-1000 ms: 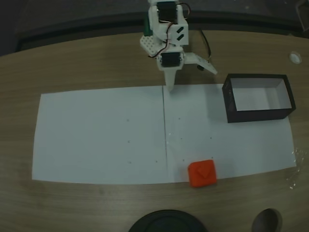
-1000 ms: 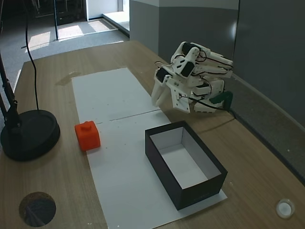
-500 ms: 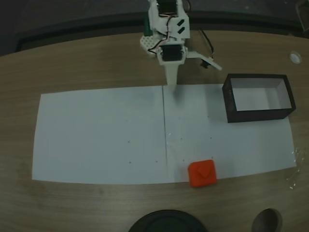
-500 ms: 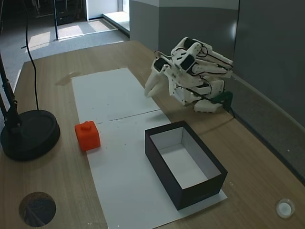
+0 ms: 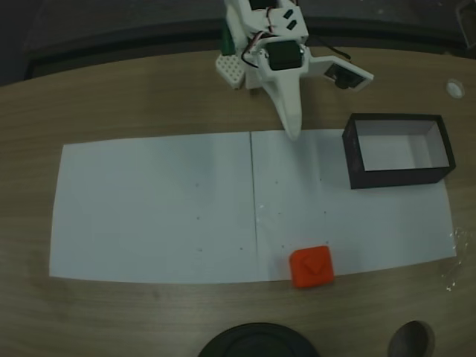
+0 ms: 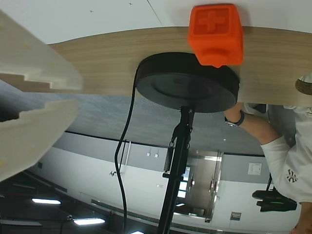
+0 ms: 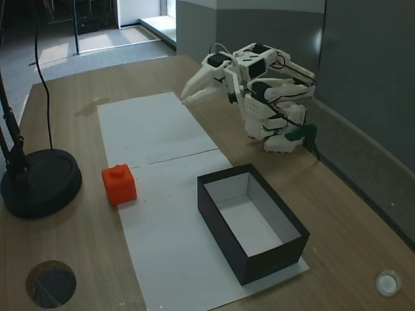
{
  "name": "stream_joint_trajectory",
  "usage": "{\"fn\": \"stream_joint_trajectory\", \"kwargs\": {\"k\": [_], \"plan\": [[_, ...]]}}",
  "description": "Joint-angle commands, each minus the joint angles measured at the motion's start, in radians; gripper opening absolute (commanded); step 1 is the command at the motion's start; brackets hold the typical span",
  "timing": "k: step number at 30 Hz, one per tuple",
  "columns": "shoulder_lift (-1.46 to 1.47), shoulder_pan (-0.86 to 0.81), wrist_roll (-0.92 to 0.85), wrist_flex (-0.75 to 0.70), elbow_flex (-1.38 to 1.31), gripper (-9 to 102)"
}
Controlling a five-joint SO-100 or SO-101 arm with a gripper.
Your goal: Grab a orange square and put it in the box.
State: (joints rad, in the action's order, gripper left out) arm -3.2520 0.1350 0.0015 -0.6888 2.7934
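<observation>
The orange square point(image 5: 312, 267) sits near the front edge of the white paper, apart from everything; another fixed view shows the orange square point(image 7: 119, 184) with a small knob on top. In the upside-down wrist view the orange square point(image 6: 216, 33) lies far ahead. The box point(image 5: 398, 151), black outside and white inside, stands open-topped and empty at the paper's right end, also seen as the box point(image 7: 253, 220). My gripper point(image 5: 292, 134) hangs raised near the arm's base, pointing out over the paper's back edge. The gripper point(image 7: 185, 98) has its jaws together and holds nothing. Its white fingers point(image 6: 34, 63) show at the left.
A round black stand base point(image 5: 256, 343) with a pole and cable sits just beyond the orange square, also seen as the base point(image 6: 187, 83). White paper point(image 5: 149, 208) covers the wooden table. A small white cap point(image 5: 454, 88) lies at the far right. A person's arm point(image 6: 265, 141) shows behind the table.
The arm has lifted the gripper off the paper's back edge and swung it toward the box side. The orange square and box have not moved.
</observation>
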Motion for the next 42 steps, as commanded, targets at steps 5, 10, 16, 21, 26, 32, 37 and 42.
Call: {"fn": "stream_joint_trajectory", "kwargs": {"k": [5, 10, 16, 21, 26, 32, 37, 42], "plan": [[0.495, 0.055, 0.06, 0.046, -0.347, 0], [0.894, 0.063, 0.064, 0.043, -0.589, 19], [1.312, 0.12, 0.064, -0.166, -0.968, 27], [1.6, 0.092, 0.071, -0.295, -1.256, 27], [1.825, 0.066, 0.063, -0.39, -1.48, 27], [2.049, 0.048, 0.063, -0.495, -1.732, 29], [2.192, 0.044, 0.041, -0.588, -1.922, 34], [2.307, 0.038, 0.037, -0.626, -2.043, 34]]}}
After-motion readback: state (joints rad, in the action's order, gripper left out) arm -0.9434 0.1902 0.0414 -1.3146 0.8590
